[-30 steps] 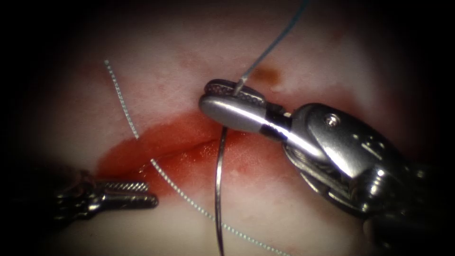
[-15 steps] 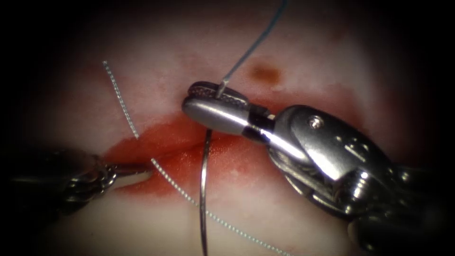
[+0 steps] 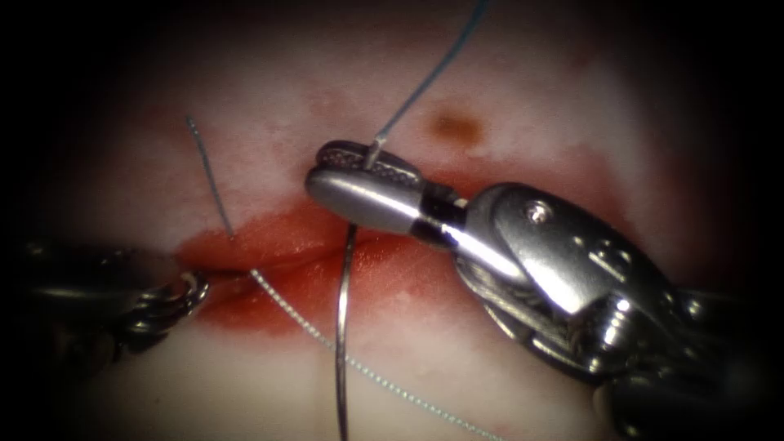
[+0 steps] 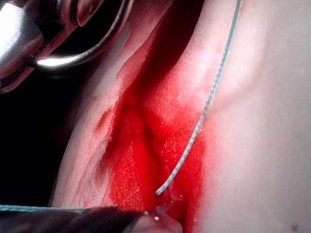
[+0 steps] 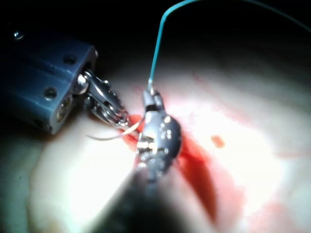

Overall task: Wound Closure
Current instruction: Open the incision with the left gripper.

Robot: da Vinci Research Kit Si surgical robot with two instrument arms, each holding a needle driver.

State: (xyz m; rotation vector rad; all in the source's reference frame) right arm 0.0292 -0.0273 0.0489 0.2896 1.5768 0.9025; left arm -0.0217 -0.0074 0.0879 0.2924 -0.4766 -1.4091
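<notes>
Steel, thin and curved, the needle (image 3: 343,327) sits clamped near its thread end in the right gripper (image 3: 359,184), over the cut (image 3: 278,253) in glistening tissue (image 3: 506,114), outside it. Blue thread (image 3: 433,73) rises from it. Left gripper (image 3: 192,286): state unclear.

We see the right tool (image 3: 359,184) in polished metal with cross-hatched jaw faces, a smooth steel needle (image 3: 343,327) below it, and glossy wet tissue (image 3: 269,114).
</notes>
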